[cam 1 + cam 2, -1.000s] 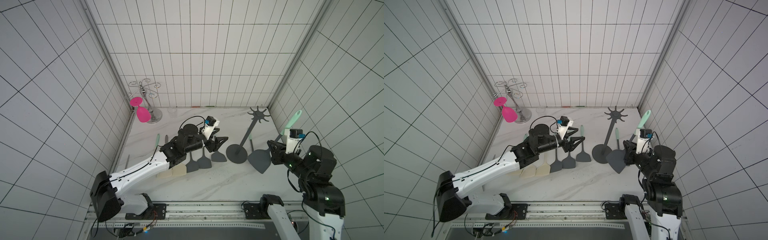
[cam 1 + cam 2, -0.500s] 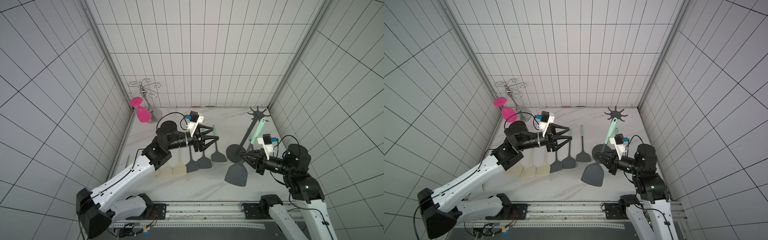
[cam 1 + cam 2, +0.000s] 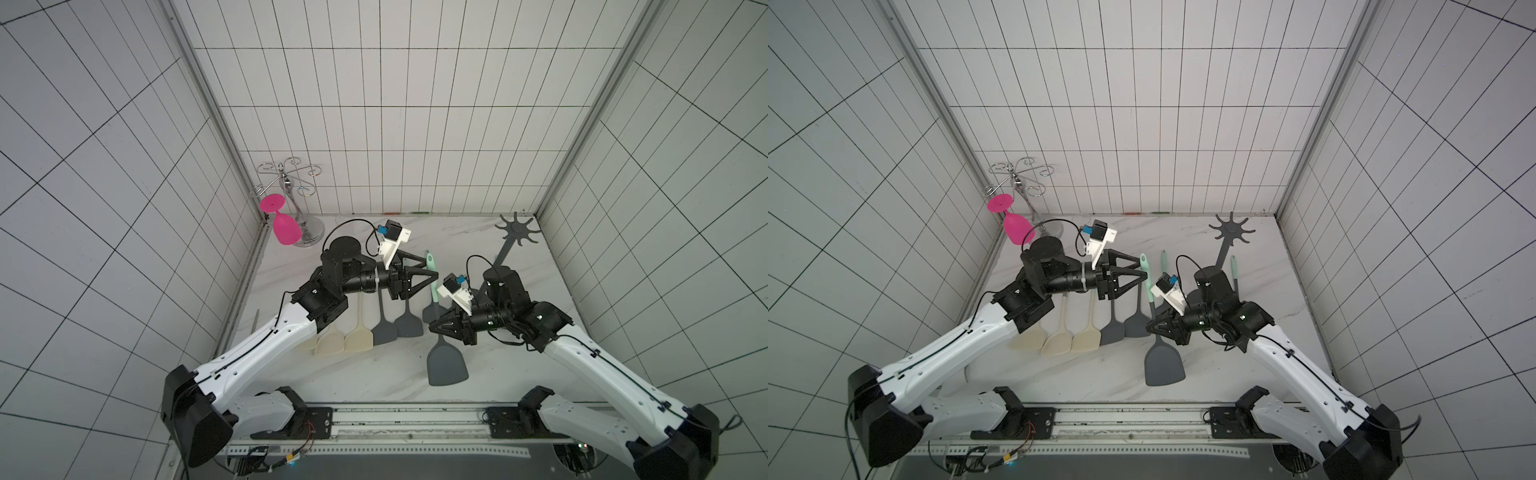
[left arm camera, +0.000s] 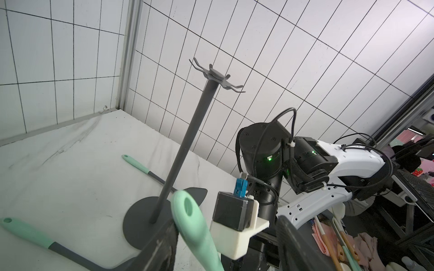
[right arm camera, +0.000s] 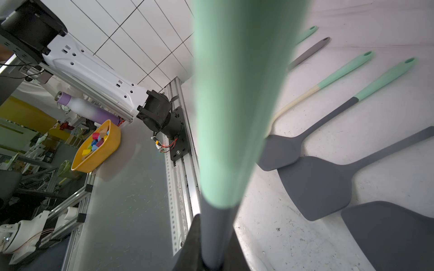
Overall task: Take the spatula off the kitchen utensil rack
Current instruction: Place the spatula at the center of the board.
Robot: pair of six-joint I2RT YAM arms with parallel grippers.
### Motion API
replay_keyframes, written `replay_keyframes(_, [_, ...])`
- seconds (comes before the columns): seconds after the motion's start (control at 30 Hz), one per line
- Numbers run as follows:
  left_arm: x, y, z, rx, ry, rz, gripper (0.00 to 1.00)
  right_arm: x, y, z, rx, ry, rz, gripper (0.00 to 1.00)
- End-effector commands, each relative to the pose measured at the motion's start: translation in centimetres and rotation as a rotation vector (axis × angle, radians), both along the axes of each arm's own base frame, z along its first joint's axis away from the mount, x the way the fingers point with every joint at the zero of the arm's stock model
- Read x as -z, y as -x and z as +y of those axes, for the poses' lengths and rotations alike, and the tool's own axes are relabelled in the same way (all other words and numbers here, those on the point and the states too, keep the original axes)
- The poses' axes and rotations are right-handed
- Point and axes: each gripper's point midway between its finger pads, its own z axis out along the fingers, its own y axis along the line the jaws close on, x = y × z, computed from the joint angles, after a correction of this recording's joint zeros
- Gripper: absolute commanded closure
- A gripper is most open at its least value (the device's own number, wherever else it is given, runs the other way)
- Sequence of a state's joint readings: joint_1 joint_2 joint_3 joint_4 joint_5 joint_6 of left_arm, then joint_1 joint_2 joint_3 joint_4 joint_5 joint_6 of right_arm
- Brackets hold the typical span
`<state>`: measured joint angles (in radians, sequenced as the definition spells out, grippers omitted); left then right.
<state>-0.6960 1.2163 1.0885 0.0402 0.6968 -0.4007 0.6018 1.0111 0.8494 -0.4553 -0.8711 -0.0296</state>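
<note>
Spatula [image 3: 444, 361] is off the rack [image 3: 505, 254], near its base, right tool [image 3: 437, 329] clamped on its neck. Left tool [image 3: 432, 267], jaws apart, straddles the handle; I'd close there before releasing.

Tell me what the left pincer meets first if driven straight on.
The mint-green handle of the dark grey spatula held by the right pincer; its tip sits between the open fingers of the left pincer. Behind it, probably the right wrist camera, though depth is unclear.

Text: nothing readable right now.
Spatula [image 3: 446, 365]: no brand mark showing.
Arms [image 3: 266, 340]: no legible labels or numbers.
</note>
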Motion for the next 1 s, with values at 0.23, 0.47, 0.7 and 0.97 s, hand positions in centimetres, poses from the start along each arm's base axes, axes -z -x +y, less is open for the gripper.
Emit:
replay_keyframes(0.23, [0.3,-1.5,-0.1,-0.018,0.016,0.075,0.48,-2.2,0.5,0.3,-0.035,-0.043,-0.119,1.00])
replay_keyframes(0.47, [0.9,-1.8,-0.7,0.008,0.010,0.116,0.75,-1.5,0.3,0.5,-0.043,-0.023,-0.097,1.00])
replay_keyframes(0.7, [1.1,-2.7,0.5,-0.056,-0.018,0.121,1.00,-0.4,-2.1,0.0,0.081,0.070,-0.100,0.71])
replay_keyframes(0.97, [4.3,-8.8,8.4,-0.676,-0.212,0.159,1.00,0.3,-8.6,-2.7,0.504,0.242,-0.155,0.54])
